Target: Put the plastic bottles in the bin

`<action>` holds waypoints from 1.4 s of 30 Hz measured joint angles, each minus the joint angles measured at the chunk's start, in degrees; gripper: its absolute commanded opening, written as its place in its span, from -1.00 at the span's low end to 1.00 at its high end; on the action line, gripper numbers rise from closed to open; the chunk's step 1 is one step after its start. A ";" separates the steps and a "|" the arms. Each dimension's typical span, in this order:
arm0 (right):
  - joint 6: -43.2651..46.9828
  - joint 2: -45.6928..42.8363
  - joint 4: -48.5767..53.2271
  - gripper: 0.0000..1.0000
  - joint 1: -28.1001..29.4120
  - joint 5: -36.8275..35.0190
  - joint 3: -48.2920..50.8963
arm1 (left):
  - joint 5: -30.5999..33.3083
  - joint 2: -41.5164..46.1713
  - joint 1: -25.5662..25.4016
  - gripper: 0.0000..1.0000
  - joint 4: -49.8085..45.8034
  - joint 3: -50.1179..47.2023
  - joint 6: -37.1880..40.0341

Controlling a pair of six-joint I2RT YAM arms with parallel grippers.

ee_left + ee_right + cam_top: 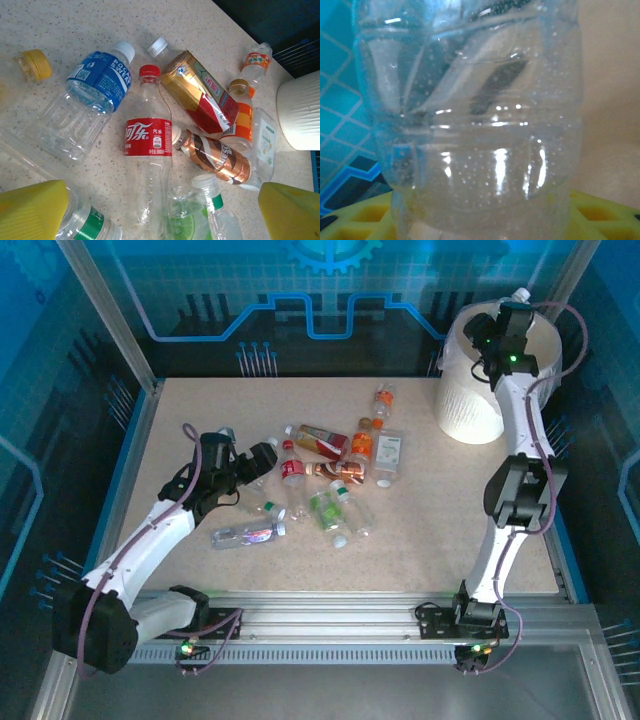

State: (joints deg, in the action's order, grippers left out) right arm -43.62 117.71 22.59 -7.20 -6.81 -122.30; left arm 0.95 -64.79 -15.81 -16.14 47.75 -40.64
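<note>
well, the job looks early on, judging by how much is left on the table (200, 410). the right gripper (508, 315) hangs over the bin (470, 410) at the far right corner, and its jaws are opening to let go of a clear bottle (475, 125). the right wrist view has the ribbed, droplet-speckled wall of that bottle pressed close, with a yellow pad (600, 220) beneath it. from above, its white cap pokes out past the gripper, over the bin's far rim. so 1 bottle is about to go in, by my reading. the arm and rim hide the bin's inside, so i cannot tell what it holds.

the rest of the plastic bottles (330, 475) lie in a loose heap mid-table, about 10 by my count, well apart from the bin. the left gripper (265, 458) hovers at the heap's left edge with its jaws spread wide and nothing between them. its wrist view looks down on a red-labelled cola bottle (148, 137) lying between the 2 yellow fingertips (32, 210). beside it are a blue-labelled bottle (100, 80), a gold and red one (200, 92), a copper one (215, 155) and a green-labelled one (200, 215). several touch or overlap. nearly the whole heap is left to move, 1 grasp at a time.
</note>
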 measured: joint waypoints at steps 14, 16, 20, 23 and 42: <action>4.87 4.79 8.44 0.46 0.00 7.63 -9.81 | 0.81 -3.39 0.00 0.98 -1.42 0.00 0.02; 5.27 4.79 9.14 0.50 0.02 8.85 -9.81 | 0.81 -3.76 0.00 0.98 -1.53 0.00 0.04; 5.95 4.79 10.78 0.55 0.07 9.05 -9.81 | 0.81 -3.89 0.00 0.98 -1.60 0.00 0.02; 6.27 4.79 12.15 0.56 0.07 9.05 -9.81 | 0.81 -3.96 0.00 0.98 -1.60 0.00 0.04; 9.20 -0.15 15.52 0.77 0.17 9.97 -10.21 | 5.11 -1.33 2.32 0.98 -3.82 -2.14 -1.66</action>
State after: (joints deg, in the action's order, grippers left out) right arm -34.41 117.56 38.11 -7.03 3.16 -132.51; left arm 6.07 -66.13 -13.50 -19.97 45.60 -42.30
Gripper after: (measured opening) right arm 0.863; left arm 0.989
